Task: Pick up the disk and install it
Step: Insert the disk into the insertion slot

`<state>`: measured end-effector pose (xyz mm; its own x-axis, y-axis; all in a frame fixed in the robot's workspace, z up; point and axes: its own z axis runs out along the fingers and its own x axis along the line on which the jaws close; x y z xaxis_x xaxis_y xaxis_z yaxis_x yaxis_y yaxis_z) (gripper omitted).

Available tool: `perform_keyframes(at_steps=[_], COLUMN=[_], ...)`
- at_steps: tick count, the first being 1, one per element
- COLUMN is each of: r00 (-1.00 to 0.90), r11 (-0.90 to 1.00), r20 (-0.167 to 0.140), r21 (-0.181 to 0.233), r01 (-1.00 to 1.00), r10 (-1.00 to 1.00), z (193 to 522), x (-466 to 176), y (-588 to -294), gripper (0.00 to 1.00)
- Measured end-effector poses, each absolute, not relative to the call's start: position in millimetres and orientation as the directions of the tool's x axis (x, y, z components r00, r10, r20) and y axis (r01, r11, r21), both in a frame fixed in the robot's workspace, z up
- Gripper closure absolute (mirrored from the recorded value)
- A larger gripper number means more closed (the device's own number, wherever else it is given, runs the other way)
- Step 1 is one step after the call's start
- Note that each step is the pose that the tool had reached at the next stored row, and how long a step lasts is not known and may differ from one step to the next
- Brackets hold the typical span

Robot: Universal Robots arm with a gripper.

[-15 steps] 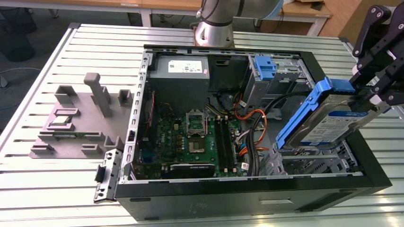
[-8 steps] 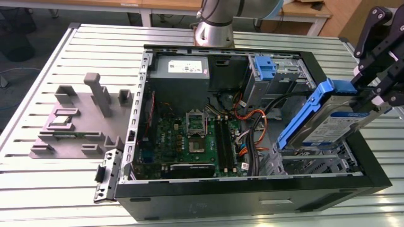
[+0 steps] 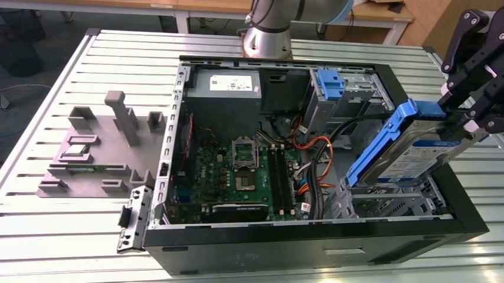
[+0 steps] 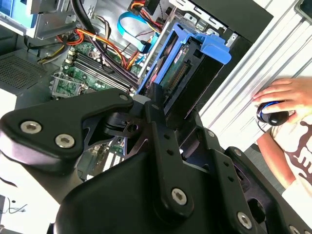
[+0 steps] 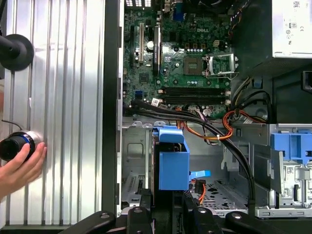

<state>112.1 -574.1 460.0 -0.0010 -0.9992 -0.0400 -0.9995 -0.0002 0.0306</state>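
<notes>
Slatted table point(image 3: 71, 236), open computer case point(image 3: 315, 249), disk point(image 3: 417, 158) tight in pincer point(image 3: 463, 122), tilted over drive cage point(image 3: 393, 206).

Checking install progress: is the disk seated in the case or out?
Out: the disk is tilted, raised over the drive cage, held by the gripper.

A table point(image 3: 71, 236) of ribbed, silver-grey metal slats carries everything. An open black computer case point(image 3: 315, 250) lies on its side on the slats, its bottom wall near the table's near edge. Just beside the case, toward the exterior view's left, sits a grey moulded fixture point(image 3: 102, 147) with upright posts and a small square part seated in it. The arm's silver base point(image 3: 266, 41) rises at the far edge, behind the case. In the first wrist view a person's hand point(image 5: 22, 168) lies at the table's edge, against a round black-and-silver object point(image 5: 13, 145).
</notes>
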Motion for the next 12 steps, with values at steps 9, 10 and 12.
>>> perform_keyframes(at_steps=[9, 10, 12], r00=[-0.001, -0.001, -0.001], r11=[0.0, 0.0, 0.0], r20=[-0.039, -0.038, -0.038], r21=[0.031, 0.031, 0.031], r01=[-1.0, -1.0, -1.0], r10=[-0.999, -0.999, -0.999], z=[458.1, 457.8, 457.7], x=[114.2, 114.4, 114.6], y=[-574.2, -574.2, -574.2], gripper=[0.65, 0.65, 0.65])
